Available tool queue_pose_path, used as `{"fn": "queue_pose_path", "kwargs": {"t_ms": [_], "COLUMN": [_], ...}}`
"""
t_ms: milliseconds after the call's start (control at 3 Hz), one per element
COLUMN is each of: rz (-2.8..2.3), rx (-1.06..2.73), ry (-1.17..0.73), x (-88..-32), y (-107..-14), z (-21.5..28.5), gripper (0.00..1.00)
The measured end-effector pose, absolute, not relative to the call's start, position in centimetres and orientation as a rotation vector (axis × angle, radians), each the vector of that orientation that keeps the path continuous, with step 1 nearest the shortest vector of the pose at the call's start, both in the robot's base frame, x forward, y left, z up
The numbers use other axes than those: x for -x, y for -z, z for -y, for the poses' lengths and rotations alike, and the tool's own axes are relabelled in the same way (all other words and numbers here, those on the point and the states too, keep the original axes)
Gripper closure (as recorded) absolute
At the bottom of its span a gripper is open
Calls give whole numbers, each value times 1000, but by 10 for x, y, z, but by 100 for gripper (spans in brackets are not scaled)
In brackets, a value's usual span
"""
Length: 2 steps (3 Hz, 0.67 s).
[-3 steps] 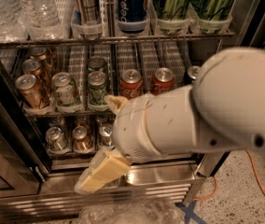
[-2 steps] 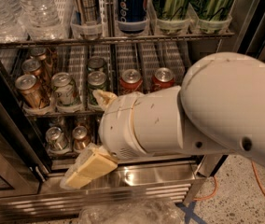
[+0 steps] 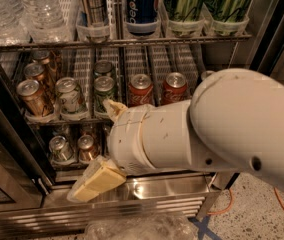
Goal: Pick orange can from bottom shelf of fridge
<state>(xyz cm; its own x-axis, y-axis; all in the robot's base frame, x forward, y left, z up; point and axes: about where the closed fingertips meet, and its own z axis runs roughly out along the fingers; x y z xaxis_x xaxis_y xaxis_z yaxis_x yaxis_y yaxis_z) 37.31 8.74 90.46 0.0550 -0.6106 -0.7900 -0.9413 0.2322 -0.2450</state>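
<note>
Claw: your claw hangs in front of the bottom shelf, low in the fridge. Its fingers are spread wide, one up at the rack above and one down over the steel base, and they grip nothing.
Orange can: you'll see the orange can upright on the bottom shelf, just right of a silver can and just left of the wrist.
Arm: your arm hides the shelf's right side.
</note>
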Motion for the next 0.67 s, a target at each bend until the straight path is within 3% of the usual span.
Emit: {"fn": "queue_pose_path", "kwargs": {"t_ms": [667], "rz": [-1680], "rx": [1250], "ry": [-452], "x": [-394], "y": [-839], "z": [-70], "gripper": [0]}}
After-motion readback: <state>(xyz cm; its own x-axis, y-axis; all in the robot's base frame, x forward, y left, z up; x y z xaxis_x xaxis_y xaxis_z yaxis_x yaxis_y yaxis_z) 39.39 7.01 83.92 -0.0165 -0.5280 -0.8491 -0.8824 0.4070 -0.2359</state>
